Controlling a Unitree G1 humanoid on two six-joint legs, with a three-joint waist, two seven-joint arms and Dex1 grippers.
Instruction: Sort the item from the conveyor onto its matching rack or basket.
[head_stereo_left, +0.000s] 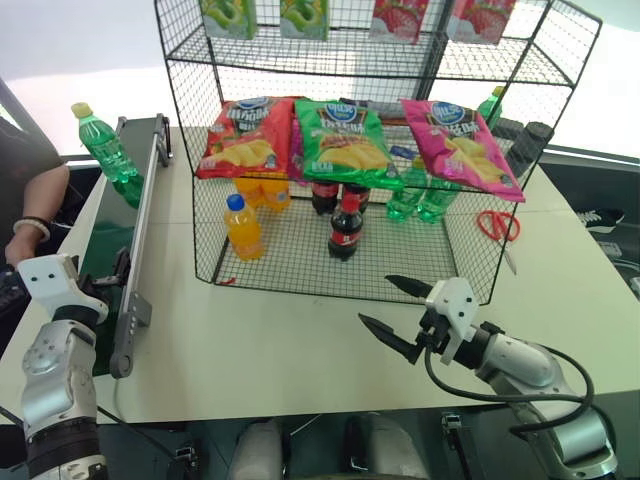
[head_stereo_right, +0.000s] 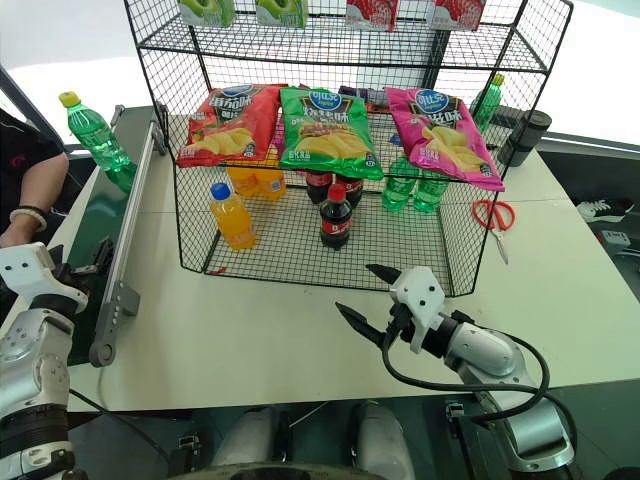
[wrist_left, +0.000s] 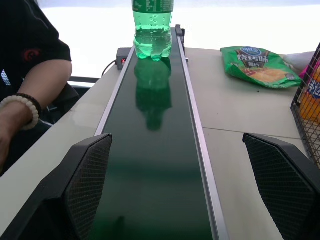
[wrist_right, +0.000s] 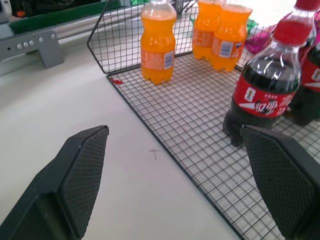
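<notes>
1. Item: small clear-green plastic soda bottle with yellow screw cap (head_stereo_left: 104, 145) stands upright at the far end of the long dark-green conveyor belt with grey metal side rails (wrist_left: 155, 165), dead ahead of the left tool (wrist_left: 177, 187) and well apart from it. Nothing touches it.
2. Left tool: fingers spread wide, empty, aimed along the belt, one finger to each side of the belt line.
3. Right tool (head_stereo_left: 398, 308): spread wide, empty, over the white table (head_stereo_left: 300, 350), just in front of the large black wire-grid rack (head_stereo_left: 350, 150). Red-capped dark cola bottle (wrist_right: 267, 90) and blue-capped orange drink bottle (wrist_right: 157, 45) stand just beyond it on the rack floor.
4. Handling, my read: the bottle looks full, so moderate weight and fairly stiff walls. Smooth round plastic, so slippery. It's tall with a narrow base, so tips easily if nudged on the belt.
5. Grip point: mid-body on the label band, fingers square across the diameter. Avoid the tapered neck and cap: poor purchase and the bottle would swing.
6. Destination guess: the green bottles (head_stereo_left: 420, 200) at the back of the rack's bottom tier, beyond the right tool.
7. A person's forearm with a bead bracelet (wrist_left: 20, 107) sits beside the belt, outboard of the left tool. Keep clear.
</notes>
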